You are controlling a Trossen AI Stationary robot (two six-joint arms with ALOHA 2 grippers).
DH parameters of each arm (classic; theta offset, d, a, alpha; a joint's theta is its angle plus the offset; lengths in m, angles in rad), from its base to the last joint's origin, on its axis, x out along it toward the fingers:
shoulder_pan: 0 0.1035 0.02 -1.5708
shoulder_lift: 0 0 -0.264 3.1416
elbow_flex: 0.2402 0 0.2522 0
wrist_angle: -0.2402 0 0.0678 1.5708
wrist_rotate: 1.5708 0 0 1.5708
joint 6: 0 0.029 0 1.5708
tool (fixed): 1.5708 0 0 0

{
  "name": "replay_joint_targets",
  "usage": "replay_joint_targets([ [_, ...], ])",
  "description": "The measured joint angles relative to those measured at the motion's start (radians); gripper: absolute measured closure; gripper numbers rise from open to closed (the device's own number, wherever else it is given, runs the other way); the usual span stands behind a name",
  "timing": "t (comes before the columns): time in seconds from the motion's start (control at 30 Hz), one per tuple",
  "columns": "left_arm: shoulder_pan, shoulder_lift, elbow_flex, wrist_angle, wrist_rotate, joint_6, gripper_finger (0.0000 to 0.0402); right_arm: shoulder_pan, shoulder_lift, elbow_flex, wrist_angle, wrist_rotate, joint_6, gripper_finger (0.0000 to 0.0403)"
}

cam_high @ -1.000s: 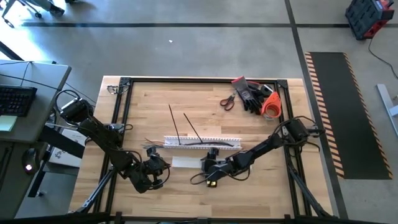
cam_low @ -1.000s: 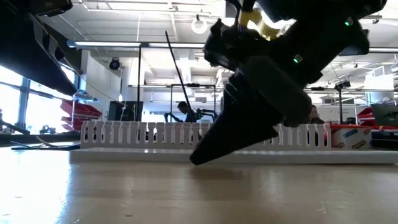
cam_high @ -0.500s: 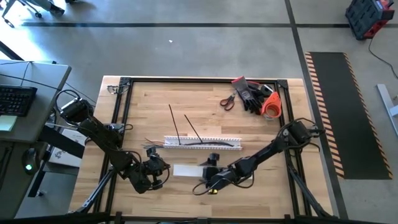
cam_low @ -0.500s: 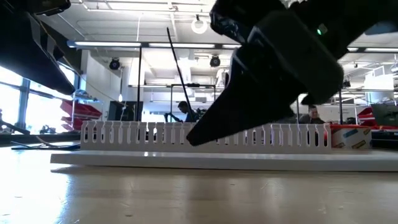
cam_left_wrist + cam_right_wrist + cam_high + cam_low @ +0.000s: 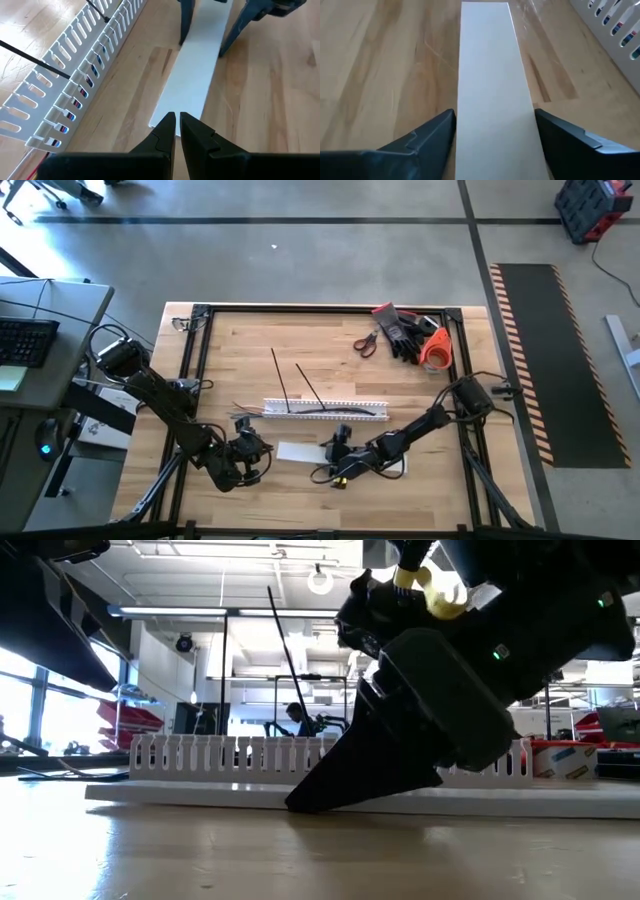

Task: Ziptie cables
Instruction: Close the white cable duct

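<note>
The thin multicoloured cables (image 5: 322,412) lie zip-tied in the white slotted plastic channel (image 5: 326,409). At six o'clock, the right gripper (image 5: 492,132) straddles the flat white strip (image 5: 490,75), jaws spread; the left gripper (image 5: 177,131) is pressed together.

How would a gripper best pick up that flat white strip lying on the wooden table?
Probably by its two long edges, coming from above: the flat white plastic strip is narrow enough for open fingers to straddle, as the right gripper does. Lying flush on the wooden table, it offers no underside.

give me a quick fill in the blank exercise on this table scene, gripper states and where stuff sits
The right gripper is ____, its fingers straddling the flat white strip.
The left gripper is nearly ____ at the strip's other end.
The cables lie inside the white slotted ____.
The scissors lie next to the ____ gloves.

Missing words: open; shut; channel; black
</note>
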Motion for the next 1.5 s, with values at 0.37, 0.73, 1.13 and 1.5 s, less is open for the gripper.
replay_joint_targets([
  [0.37,0.000,-0.002,0.000,0.054,-0.032,0.024,0.0401,0.024,0.046,0.002,0.061,0.072,0.062,0.0186],
  [0.73,0.001,-0.102,0.113,0.019,-0.084,0.275,0.0402,0.016,-0.168,-0.014,0.015,0.015,-0.211,0.0187],
  [1.13,0.200,-0.431,0.131,-0.221,0.043,0.451,0.0401,-0.202,-0.264,0.119,-0.136,-0.093,-0.375,0.0188],
  [1.5,0.737,-0.608,-0.168,0.032,0.557,0.708,0.0401,-0.457,-0.260,0.157,-0.272,-0.406,-0.296,0.0188],
])
